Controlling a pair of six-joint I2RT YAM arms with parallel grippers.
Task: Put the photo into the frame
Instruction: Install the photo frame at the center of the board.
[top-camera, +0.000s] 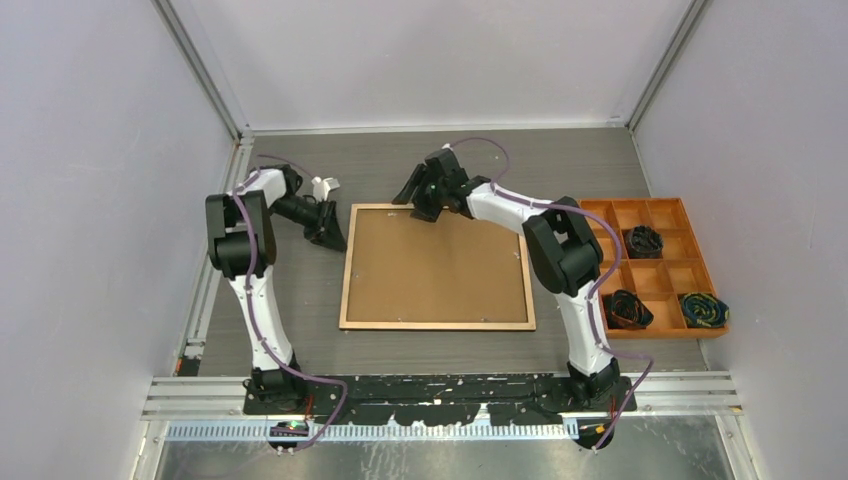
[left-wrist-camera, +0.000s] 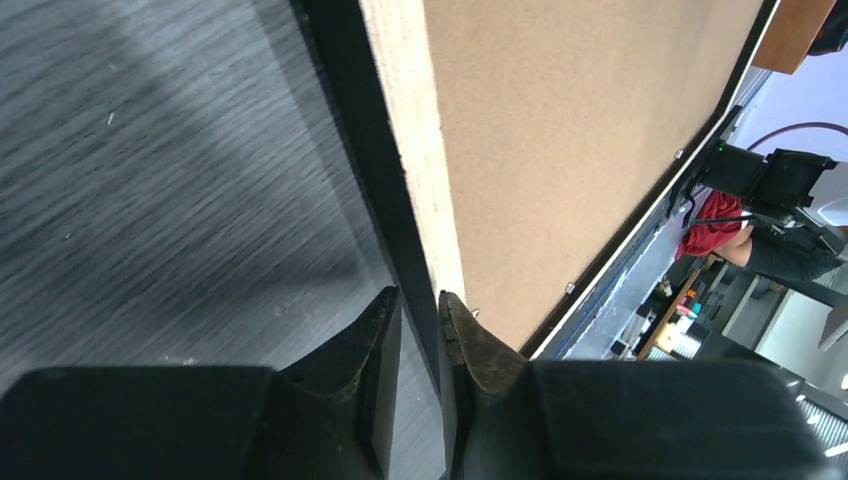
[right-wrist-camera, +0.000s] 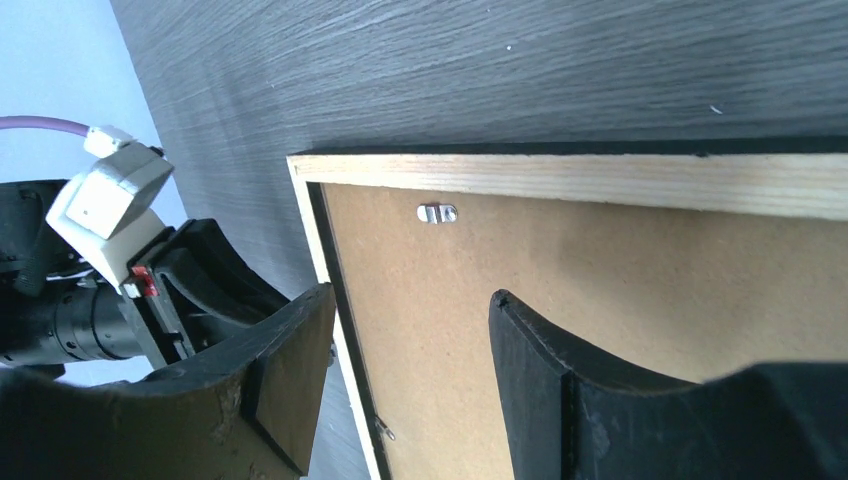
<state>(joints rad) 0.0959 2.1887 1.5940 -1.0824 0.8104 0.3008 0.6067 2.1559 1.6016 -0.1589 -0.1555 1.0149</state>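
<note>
Two empty grippers: left gripper (left-wrist-camera: 420, 300) barely parted, right gripper (right-wrist-camera: 410, 300) wide.
Inside the frame (top-camera: 437, 325) sat the backing board (top-camera: 437, 265); photo unseen, likely beneath.

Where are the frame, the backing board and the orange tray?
frame (right-wrist-camera: 600, 180): right wrist view, light wooden rail.
backing board (top-camera: 435, 265): top view, its middle.
orange tray (top-camera: 672, 277): top view, an empty compartment's floor.

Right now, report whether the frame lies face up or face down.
Face down: the frame shows its light wood back, brown backing board uppermost.
</note>
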